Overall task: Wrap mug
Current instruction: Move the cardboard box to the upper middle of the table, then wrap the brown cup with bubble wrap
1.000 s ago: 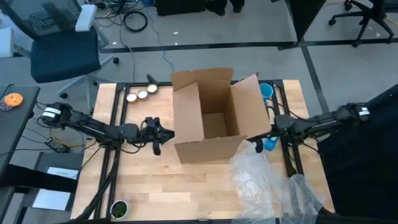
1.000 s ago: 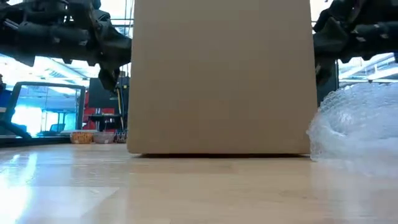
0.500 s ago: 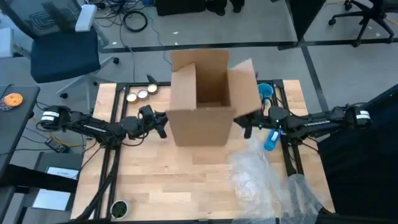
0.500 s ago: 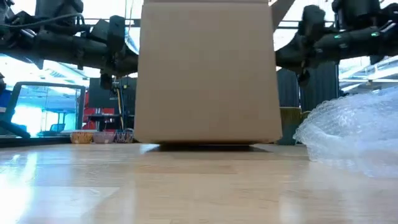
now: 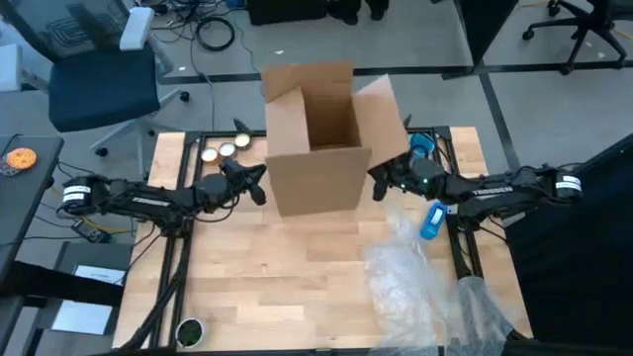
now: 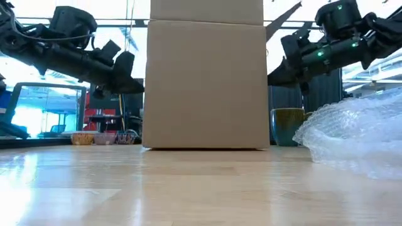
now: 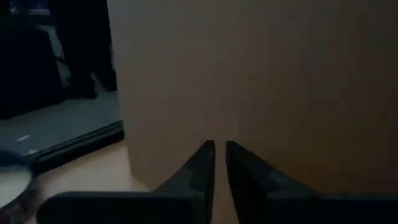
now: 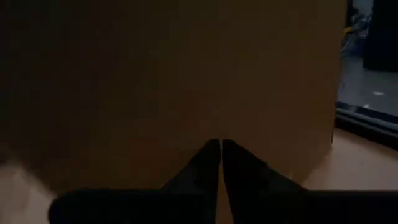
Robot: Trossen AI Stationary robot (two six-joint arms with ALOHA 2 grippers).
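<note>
A: Low view: is crinkly clear bubble wrap (image 6: pixel 355 135) lying near right, with the olive ceramic mug (image 6: pixel 286 127) standing behind?

B: Yes, beside the brown cardboard box (image 5: pixel 321 138). Left gripper (image 7: pixel 219 160) and right gripper (image 8: pixel 220 158), fingers pressed together, are flanking it. Probably heavy, fragile: grasp the body.

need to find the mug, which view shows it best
The low view: the green mug stands upright beside the cardboard box. The high view shows it just beyond the right arm. Both wrist views show mostly box wall.

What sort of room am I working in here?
Likely a robotics lab or office workspace: a wooden table on a grey floor, an office chair, loose cables, and glass partitions behind.
</note>
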